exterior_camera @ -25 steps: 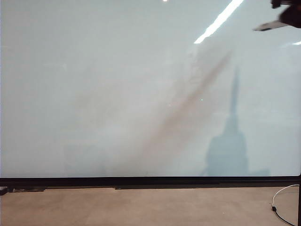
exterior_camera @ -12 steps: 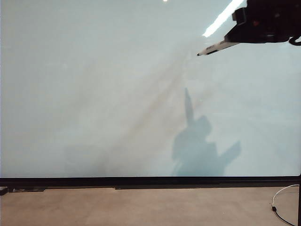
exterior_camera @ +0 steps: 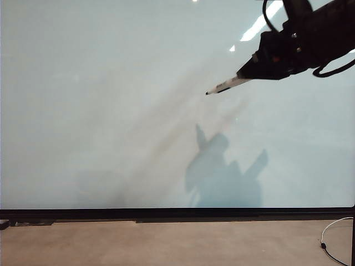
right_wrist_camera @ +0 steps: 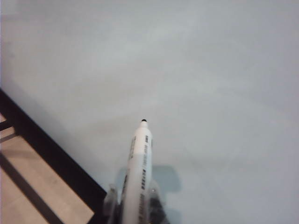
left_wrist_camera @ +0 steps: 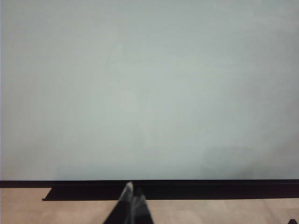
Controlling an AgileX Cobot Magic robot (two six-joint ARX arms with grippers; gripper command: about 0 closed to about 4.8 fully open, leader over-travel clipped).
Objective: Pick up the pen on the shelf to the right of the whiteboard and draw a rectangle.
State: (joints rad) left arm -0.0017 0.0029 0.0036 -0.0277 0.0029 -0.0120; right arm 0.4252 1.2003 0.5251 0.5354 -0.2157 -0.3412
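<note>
Whiteboard (exterior_camera: 111, 111) fills nearly the whole exterior view, black bottom frame, floor below; surface bare, no rectangle drawn yet.

Right arm enters from the upper right of the exterior view. Right claw (exterior_camera: 252, 71) is clamped on the pen (exterior_camera: 227, 85), jaws narrowed around the rear of the barrel. Pen long axis slants down and toward the board's middle, dark tip leading; in the right wrist view the pen (right_wrist_camera: 138, 163) sticks straight out ahead of the claw (right_wrist_camera: 133, 205), tip toward the board. Contact not evident: tip appears just short of the surface, shadow well apart below.

Left claw (left_wrist_camera: 132, 203) low near the board's bottom frame, fingertips together, holding nothing.

Judgement: next move turns on closing the tip-to-board gap along the pen's axis.
</note>
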